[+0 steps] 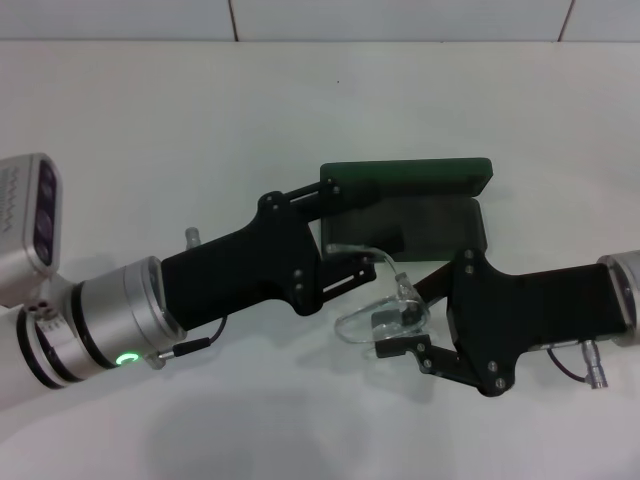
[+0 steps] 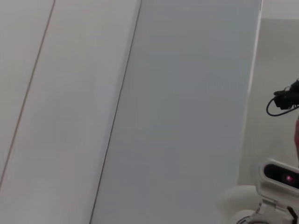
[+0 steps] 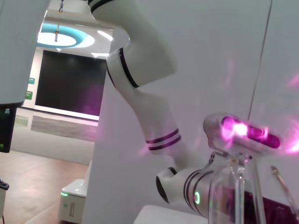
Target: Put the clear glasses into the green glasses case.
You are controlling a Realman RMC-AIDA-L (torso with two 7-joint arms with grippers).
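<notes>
Two grippers at open green glasses case [image 1: 440,200]: right gripper [image 1: 400,335] jaws clamp clear glasses [image 1: 375,300]; left gripper [image 1: 345,235] jaws spread, empty.

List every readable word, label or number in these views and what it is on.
None can be read.
The green glasses case: no lettering legible on its lid.
Green sign on the far wall in the right wrist view: too small to read.

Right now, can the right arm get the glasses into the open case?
Probably yes. The right gripper is shut on the glasses just in front of the open case, but the left gripper reaches over the case's left end and crowds that side.
</notes>
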